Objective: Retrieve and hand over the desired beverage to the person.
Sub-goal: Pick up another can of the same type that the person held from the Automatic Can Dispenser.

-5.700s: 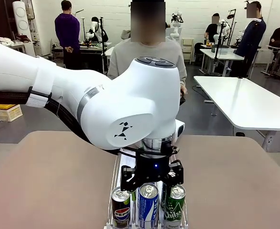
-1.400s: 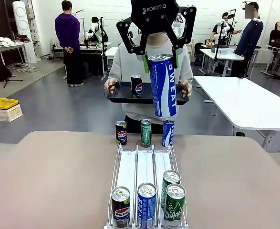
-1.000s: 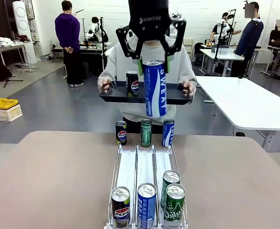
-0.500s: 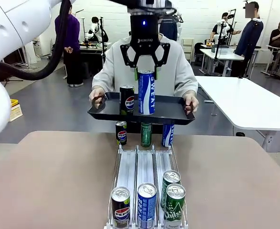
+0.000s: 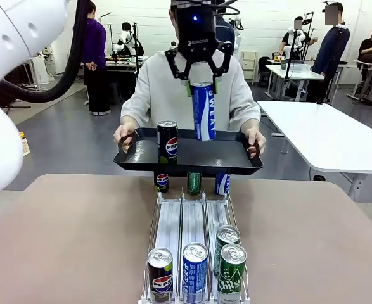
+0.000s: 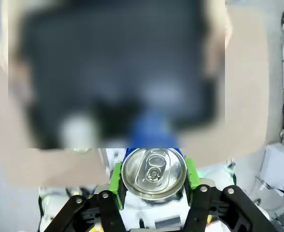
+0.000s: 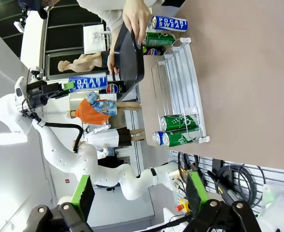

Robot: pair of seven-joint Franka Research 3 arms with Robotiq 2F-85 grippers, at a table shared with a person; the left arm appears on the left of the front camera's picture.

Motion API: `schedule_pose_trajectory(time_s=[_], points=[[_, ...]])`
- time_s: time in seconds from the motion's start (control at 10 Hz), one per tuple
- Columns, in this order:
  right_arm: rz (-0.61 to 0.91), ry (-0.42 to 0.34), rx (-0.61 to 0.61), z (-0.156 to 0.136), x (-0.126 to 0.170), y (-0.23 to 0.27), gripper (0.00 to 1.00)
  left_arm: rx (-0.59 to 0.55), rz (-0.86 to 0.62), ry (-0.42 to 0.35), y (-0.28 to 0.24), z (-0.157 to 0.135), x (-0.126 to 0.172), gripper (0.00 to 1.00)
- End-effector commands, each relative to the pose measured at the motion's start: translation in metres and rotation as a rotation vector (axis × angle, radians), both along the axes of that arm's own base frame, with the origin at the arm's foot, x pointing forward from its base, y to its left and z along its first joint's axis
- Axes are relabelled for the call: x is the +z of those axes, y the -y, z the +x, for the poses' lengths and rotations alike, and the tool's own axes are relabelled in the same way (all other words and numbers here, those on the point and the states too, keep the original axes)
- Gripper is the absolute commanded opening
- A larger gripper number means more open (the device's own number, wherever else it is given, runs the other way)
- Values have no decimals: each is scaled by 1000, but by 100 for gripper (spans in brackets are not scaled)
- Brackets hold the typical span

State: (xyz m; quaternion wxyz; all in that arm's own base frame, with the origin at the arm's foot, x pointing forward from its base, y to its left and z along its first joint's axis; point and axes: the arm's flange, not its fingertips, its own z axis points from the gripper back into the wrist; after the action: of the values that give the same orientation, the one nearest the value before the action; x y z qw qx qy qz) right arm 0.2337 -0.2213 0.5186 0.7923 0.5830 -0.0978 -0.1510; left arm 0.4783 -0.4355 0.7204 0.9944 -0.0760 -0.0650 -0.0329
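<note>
A brown table [image 5: 71, 240] carries a 3-lane wire can rack [image 5: 194, 221], and the person [image 5: 166, 88] in a light grey top stands at its far side holding 1 black tray [image 5: 230, 158] level with both hands. At the rack's near end stand 4 cans: 1 Pepsi [image 5: 160, 272], 1 blue can [image 5: 195, 271] and 2 green cans [image 5: 230, 263]. At its far end, partly hidden under the tray, stand 3 more: 1 Pepsi [image 5: 162, 182], 1 green [image 5: 194, 182] and 1 blue [image 5: 222, 183]. On the tray, toward the left side, stands 1 Pepsi can [image 5: 168, 141] upright.

The left gripper [image 5: 201, 85] hangs above the tray in front of the person's chest, fingers pointing down, clamped on the rim end of 1 blue Pocari Sweat can [image 5: 203, 111]. The can hangs upright between the green pads [image 6: 115, 179], its base low over the tray's middle, just right of the Pepsi can; whether it touches the tray cannot be told. In the left wrist view its silver top [image 6: 154, 172] sits squarely between the 2 pads.

In the right wrist view the right gripper [image 7: 138, 191] is well away from the rack, its 2 fingers spread wide with nothing between them.
</note>
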Motion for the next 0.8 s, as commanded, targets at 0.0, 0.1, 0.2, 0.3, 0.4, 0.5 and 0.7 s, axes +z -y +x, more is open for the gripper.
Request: schedule_pose_trajectory(time_s=[0.0,0.1,0.2,0.3,0.4,0.5,0.7], points=[[19,21,3,1,0,-1,100,-39,13,202,74,59,65,58],[19,21,3,1,0,-1,100,-37,41,224,79,57,60,58],[19,21,3,1,0,-1,100,-32,54,200,81,60,56,58],[19,21,3,1,0,-1,100,-20,50,163,82,62,55,58],[19,21,3,1,0,-1,100,6,13,106,80,57,59,58],[19,21,3,1,0,-1,100,-34,26,186,35,8,-10,58],[19,21,3,1,0,-1,100,-34,26,186,35,8,-10,58]])
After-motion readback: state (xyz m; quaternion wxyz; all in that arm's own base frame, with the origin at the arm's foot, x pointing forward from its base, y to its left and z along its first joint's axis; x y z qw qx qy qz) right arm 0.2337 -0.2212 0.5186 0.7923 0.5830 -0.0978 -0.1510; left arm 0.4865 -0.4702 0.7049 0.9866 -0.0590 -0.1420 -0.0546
